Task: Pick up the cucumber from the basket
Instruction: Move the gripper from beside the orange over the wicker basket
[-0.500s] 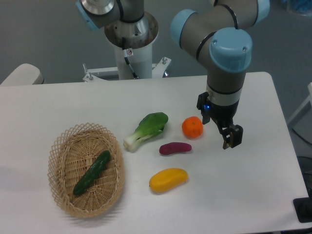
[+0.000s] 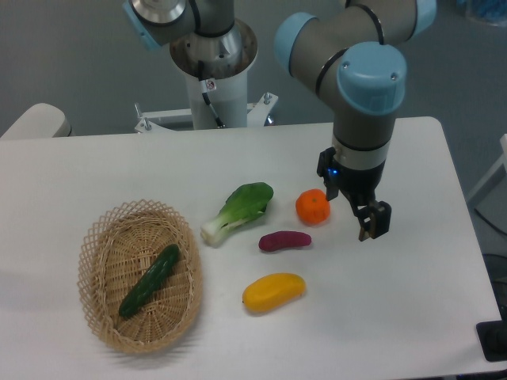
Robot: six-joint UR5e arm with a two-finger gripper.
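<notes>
Cucumber (image 2: pixel 150 281), one, lies in one basket (image 2: pixel 99 237); four items outside.

The basket (image 2: pixel 103 317) is tan woven wicker, rough looking, with an open lattice rim. The cucumber (image 2: pixel 150 280) has dark green skin with a slight gloss. The table (image 2: pixel 412 317) is a smooth matt white surface. The mango (image 2: pixel 273 291) looks like smooth plastic, but the orange has a dimpled skin. The arm (image 2: pixel 366 103) has matt grey tubes with glossy light blue plastic caps, and the hand (image 2: pixel 369 225) is plain black, kinda dull.
</notes>
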